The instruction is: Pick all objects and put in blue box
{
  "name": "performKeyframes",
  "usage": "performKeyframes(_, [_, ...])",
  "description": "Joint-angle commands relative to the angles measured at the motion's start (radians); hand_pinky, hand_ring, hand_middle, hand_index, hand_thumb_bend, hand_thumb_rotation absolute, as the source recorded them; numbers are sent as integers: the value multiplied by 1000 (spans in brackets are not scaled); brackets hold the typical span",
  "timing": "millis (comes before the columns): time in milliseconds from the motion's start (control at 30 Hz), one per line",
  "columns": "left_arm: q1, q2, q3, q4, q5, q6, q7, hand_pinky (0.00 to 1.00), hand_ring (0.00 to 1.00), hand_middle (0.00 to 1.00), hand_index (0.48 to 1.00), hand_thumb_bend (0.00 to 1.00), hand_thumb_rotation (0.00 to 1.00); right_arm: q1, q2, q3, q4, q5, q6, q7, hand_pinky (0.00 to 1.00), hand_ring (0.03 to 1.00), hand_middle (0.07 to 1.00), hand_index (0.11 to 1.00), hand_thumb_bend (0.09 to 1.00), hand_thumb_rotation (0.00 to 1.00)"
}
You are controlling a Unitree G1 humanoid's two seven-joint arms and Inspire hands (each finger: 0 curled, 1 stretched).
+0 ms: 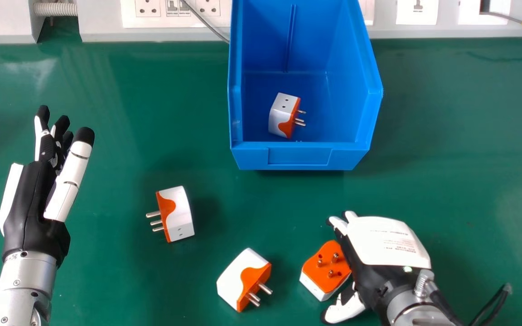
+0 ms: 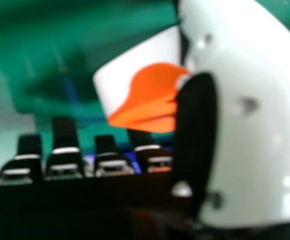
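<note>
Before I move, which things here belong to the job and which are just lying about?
Job:
blue box
adapter inside it
leftmost adapter
middle loose adapter
adapter at my right hand

Not job:
wall sockets
grey cable left of the box
ribbed hose

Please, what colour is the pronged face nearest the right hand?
The pronged face is orange, clearest in the head view.

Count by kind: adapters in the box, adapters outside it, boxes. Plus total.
Adapter in box: 1
Adapters outside box: 3 (leftmost adapter, middle adapter, adapter at the right hand)
Blue box: 1
Total: 5 (4 adapters, 1 box)
</note>
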Motion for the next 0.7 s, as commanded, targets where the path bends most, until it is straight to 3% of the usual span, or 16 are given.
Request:
performKeyframes(0, [-14,10,1,-23,0,-2,0,1000,1000,1000,1000,551,761,7,2,21,68,30,-11,21,914,949,967,906,471,186])
performKeyframes(233, [-10,6,-1,-42,2,10,6,1000,1000,1000,1000,547,759,-7,-3,33,89,39,-19,-4,899,933,947,884,390,135])
performKeyframes(367, [-7,8,0,-54,-2,18,3,1000,1000,1000,1000,550,758,-32,-12,52,116,29,-35,-15,867,911,922,865,352,122])
performKeyframes(500, [-14,10,4,-42,-3,24,5,1000,1000,1000,1000,551,758,-59,-41,81,144,22,-98,-84,834,886,893,844,336,112])
performKeyframes(533, [-15,9,5,-43,-2,29,7,1000,1000,1000,1000,552,759,-63,-45,82,146,30,-114,-101,773,825,846,815,355,95])
performKeyframes(633, [-11,7,3,-60,2,43,14,1000,1000,1000,1000,552,759,-65,-62,78,145,54,-154,-135,773,825,846,815,355,95])
performKeyframes(667, [-11,7,2,-65,3,47,15,1000,1000,1000,1000,548,758,-69,-72,78,144,58,-167,-139,657,740,767,747,387,76])
